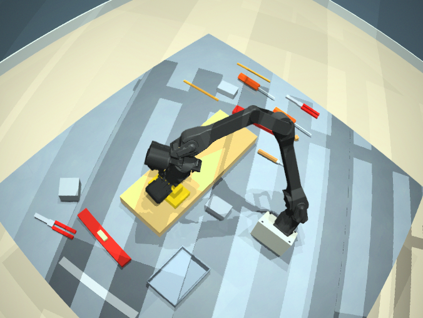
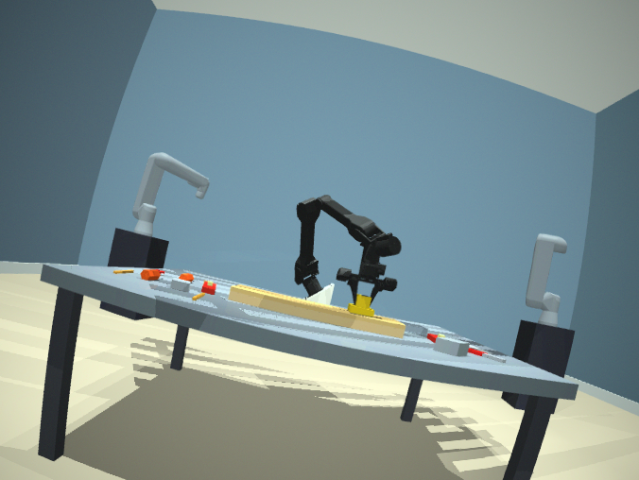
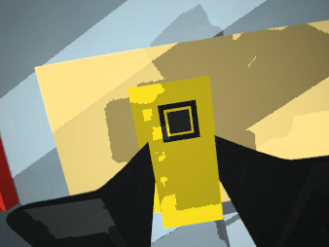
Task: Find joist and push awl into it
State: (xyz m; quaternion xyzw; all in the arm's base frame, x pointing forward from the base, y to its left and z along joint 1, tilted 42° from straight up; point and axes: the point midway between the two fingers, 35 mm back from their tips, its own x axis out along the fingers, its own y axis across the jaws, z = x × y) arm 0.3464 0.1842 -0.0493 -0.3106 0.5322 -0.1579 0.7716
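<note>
The yellow stud finder [image 1: 178, 197] [image 2: 360, 310] [image 3: 191, 182] is upright at the near-left end of the tan floor panel [image 1: 150, 218] [image 2: 279, 304] [image 3: 73, 92]. Its base is at the panel's top; whether it touches cannot be told. Its square window is dark with a yellow outline. My gripper [image 2: 363, 301] [image 3: 177, 140] is shut on the stud finder. The awl [image 1: 267, 155], with an orange-tan handle, lies on the table right of the panel, its tip end partly hidden by the arm. The shallow tray [image 1: 167, 276] is empty. The joist is hidden.
A red level [image 1: 114, 248] and red pliers [image 1: 62, 231] lie left of the tray. Grey blocks [image 1: 69, 189] [image 1: 218, 207] stand on both sides of the panel. Orange screwdrivers [image 1: 248, 81] and another red level [image 1: 237, 109] lie at the back. A pale strip [image 1: 97, 286] lies front left.
</note>
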